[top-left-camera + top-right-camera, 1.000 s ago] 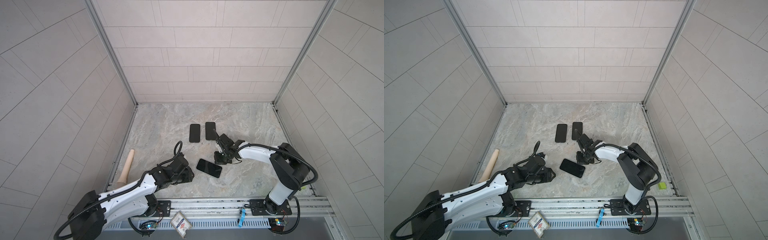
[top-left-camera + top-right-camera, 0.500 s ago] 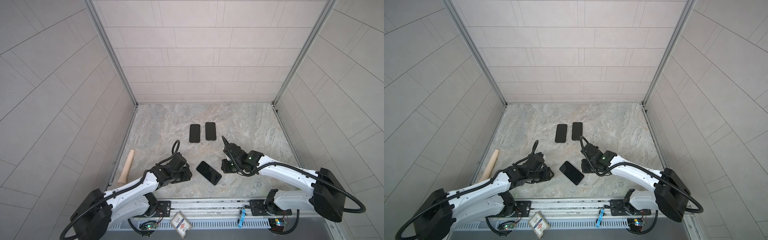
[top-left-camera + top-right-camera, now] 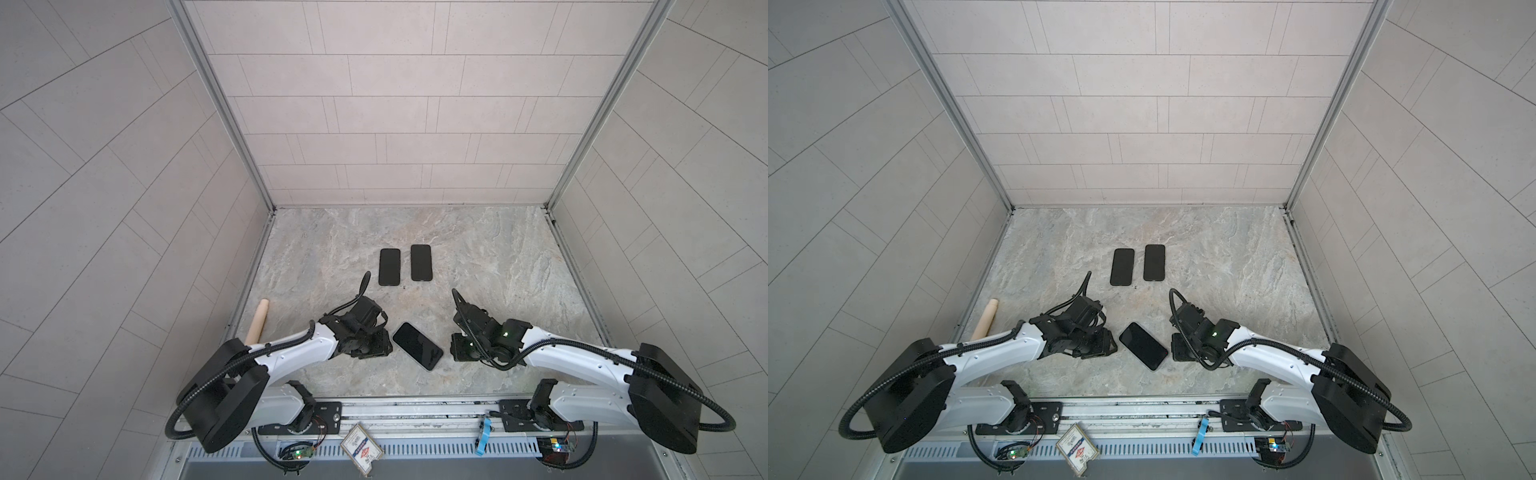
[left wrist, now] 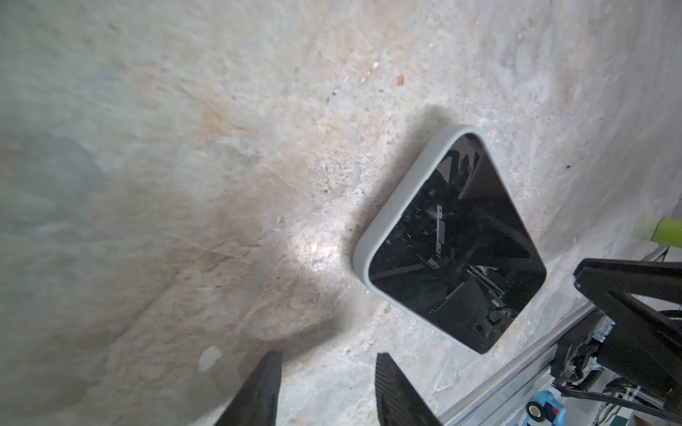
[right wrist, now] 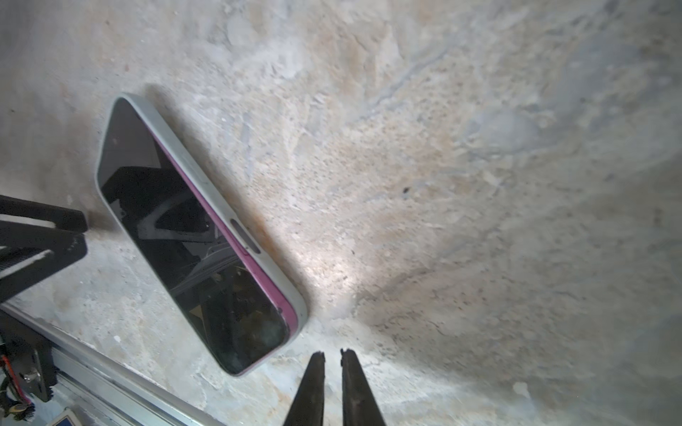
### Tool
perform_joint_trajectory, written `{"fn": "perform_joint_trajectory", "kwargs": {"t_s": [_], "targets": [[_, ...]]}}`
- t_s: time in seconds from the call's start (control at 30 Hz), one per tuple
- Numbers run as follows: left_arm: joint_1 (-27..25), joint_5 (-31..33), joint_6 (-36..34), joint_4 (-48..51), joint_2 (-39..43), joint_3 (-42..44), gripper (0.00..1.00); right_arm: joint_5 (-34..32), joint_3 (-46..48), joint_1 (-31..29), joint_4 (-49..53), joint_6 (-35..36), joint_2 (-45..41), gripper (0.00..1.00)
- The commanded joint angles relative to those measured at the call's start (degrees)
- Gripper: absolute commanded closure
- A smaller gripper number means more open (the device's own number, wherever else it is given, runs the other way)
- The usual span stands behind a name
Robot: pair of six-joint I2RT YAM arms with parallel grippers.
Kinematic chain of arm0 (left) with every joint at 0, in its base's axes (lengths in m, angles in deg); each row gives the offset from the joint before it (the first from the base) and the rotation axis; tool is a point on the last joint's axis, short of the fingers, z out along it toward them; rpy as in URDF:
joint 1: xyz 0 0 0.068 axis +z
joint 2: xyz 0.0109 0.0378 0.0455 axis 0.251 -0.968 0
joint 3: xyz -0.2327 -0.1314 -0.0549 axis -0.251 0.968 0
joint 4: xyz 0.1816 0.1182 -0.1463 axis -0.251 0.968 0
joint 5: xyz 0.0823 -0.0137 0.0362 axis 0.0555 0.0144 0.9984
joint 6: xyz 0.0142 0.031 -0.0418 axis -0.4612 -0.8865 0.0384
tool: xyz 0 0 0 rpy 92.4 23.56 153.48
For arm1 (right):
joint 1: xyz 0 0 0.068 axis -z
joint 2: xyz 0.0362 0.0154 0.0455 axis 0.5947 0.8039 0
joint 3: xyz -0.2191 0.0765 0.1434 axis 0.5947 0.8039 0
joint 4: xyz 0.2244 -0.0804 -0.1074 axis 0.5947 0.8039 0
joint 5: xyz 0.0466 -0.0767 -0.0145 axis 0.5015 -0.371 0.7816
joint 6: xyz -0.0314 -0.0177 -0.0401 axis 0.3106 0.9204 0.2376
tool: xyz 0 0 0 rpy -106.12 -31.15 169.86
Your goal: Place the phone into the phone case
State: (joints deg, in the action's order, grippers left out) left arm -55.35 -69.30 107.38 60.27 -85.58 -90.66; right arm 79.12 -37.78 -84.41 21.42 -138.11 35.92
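The phone (image 3: 417,345) (image 3: 1143,345) lies screen up and slanted on the stone table near the front, between my two grippers. It sits in the grey phone case (image 4: 391,206) (image 5: 276,273). A pink edge of the phone (image 5: 184,236) shows along one long side of the case. My left gripper (image 3: 370,345) (image 4: 328,356) rests low on the table just left of it, open and holding nothing. On the phone's right my right gripper (image 3: 465,353) (image 5: 332,352) sits low on the table, shut and holding nothing. Neither gripper touches the phone.
Two more black phone-sized slabs (image 3: 389,267) (image 3: 421,262) lie side by side further back, in the middle. A wooden stick (image 3: 257,322) lies by the left wall. A metal rail (image 3: 415,405) runs along the table's front edge.
My right gripper has drawn back from the phone's far end to the front right of it. The phone has turned to a steeper slant. The left gripper has barely moved.
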Motion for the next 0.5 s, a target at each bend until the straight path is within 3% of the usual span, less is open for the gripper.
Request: {"fn": "perform_joint_trajectory", "kwargs": {"t_s": [0.0, 0.47], "targets": [[0.4, 0.3, -3.1, -1.1, -1.3, -3.2, 0.51, 0.6, 0.4, -0.9, -4.7, -1.0, 1.9, 0.87], [1.8, -0.3, -5.5, 2.4, -10.4, -7.9, 0.51, 0.1, -3.4, -1.6, -2.4, 1.0, 7.2, 0.88]]}}
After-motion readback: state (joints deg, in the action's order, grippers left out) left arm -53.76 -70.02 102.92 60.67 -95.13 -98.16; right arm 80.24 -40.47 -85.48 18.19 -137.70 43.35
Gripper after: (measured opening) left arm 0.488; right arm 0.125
